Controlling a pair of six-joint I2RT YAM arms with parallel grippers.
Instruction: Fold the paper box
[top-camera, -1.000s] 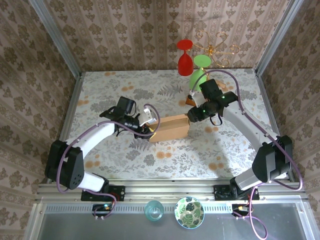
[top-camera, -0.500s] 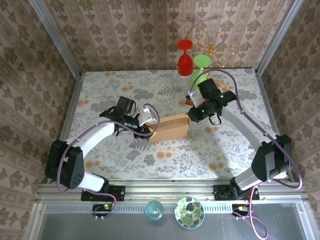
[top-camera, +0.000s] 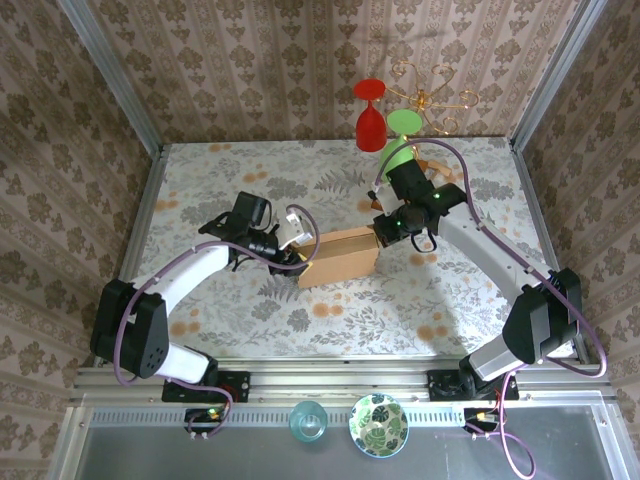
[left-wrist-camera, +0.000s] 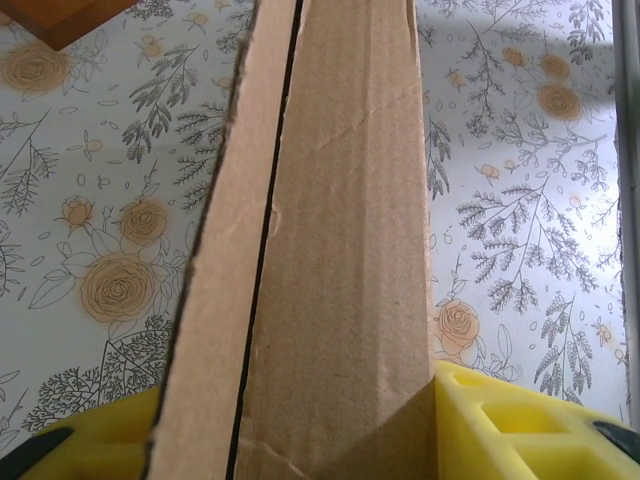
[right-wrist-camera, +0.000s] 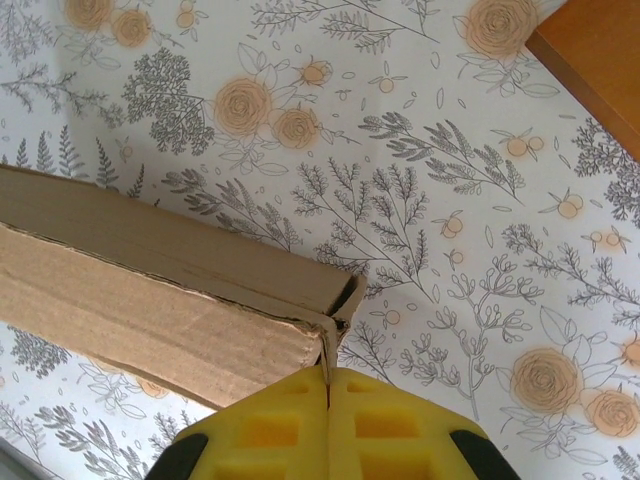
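box: plain brown cardboard box, partly folded
left gripper: clamped on box end
right gripper: pinching box corner flap

Paper box ends in picture

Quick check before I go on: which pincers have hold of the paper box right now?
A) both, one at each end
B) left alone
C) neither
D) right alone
A: the left pincer has the paper box clamped between its yellow pads, and the right pincer is pinched shut on the cardboard edge at the opposite end.
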